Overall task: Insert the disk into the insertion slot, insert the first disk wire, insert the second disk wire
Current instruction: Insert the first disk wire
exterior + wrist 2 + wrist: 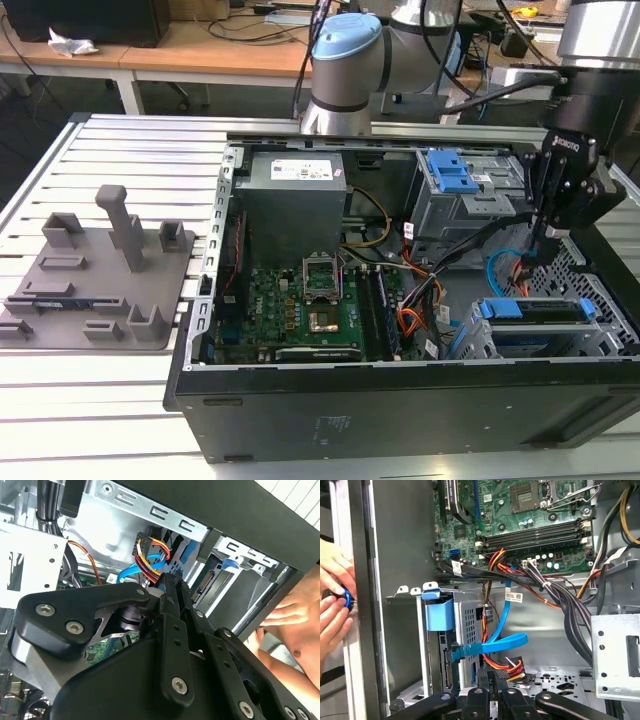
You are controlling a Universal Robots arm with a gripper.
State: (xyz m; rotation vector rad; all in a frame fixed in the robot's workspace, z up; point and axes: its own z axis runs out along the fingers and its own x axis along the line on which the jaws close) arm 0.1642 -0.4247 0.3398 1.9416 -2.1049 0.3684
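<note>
Exterior view: slotted metal surface (110, 410) carries an open black computer case (400, 410) lying on its side, with a grey fixture tray (100, 280) just beside it toward the exterior view's left. The arm (345, 60) comes in from behind the case and reaches down into its end on the exterior view's right. Inside: grey power supply (295, 205) at the back, green motherboard (290, 300) in front of it, blue-latched upper bay (450, 175) at the back on the exterior view's right. The insertion slot (475, 340) (470, 615) sits in the near corner on the exterior view's right, in front of that bay. The disk (540, 312) (439, 615) is already in the slot, blue frame showing at the opening. The tool (545, 235) (170, 577) (490, 680) hangs just behind the slot, fingers pinched together beside the black plug of the first disk wire (150, 555) (512, 666). The red, orange and black strands fan out from the plug right at the fingertips, and the plug is near the disk's exposed edge but apart from it. The second disk wire (495, 265) (132, 572) (505, 642) loops over the wire bundle and ends at the disk's edge. Can't tell if that plug is fully seated. First wrist view also has a person's hand (334, 567) outside the case wall, well apart from the tool.
</note>
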